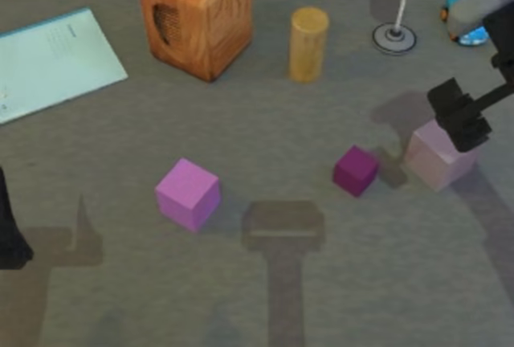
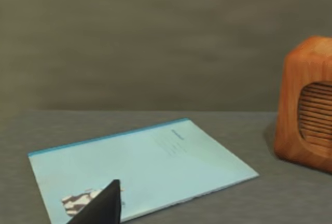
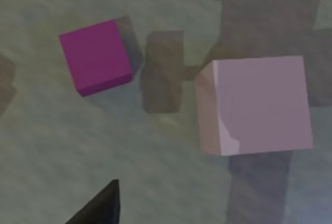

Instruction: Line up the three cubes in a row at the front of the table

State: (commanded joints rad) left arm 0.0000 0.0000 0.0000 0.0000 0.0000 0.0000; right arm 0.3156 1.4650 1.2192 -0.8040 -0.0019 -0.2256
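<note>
Three cubes rest on the grey-green table (image 1: 265, 130). The violet-pink cube (image 1: 187, 194) is left of centre. At the right, the small dark magenta cube (image 1: 356, 170) (image 3: 96, 55) lies a short gap from the larger pale mauve cube (image 1: 438, 154) (image 3: 254, 105). My right gripper (image 1: 462, 120) hovers open over the mauve cube's far right edge, holding nothing. Only one of its fingertips (image 3: 106, 203) shows in the right wrist view. My left gripper (image 1: 12, 242) is parked at the left edge, open, with one fingertip (image 2: 104, 206) in front of the paper.
At the back stand a big orange wood-grain block (image 1: 195, 14), a yellow cylinder (image 1: 308, 43) and a white stand on a round base (image 1: 395, 35). A turquoise paper sheet (image 1: 52, 62) lies back left. A blue object (image 1: 466, 18) is at the back right.
</note>
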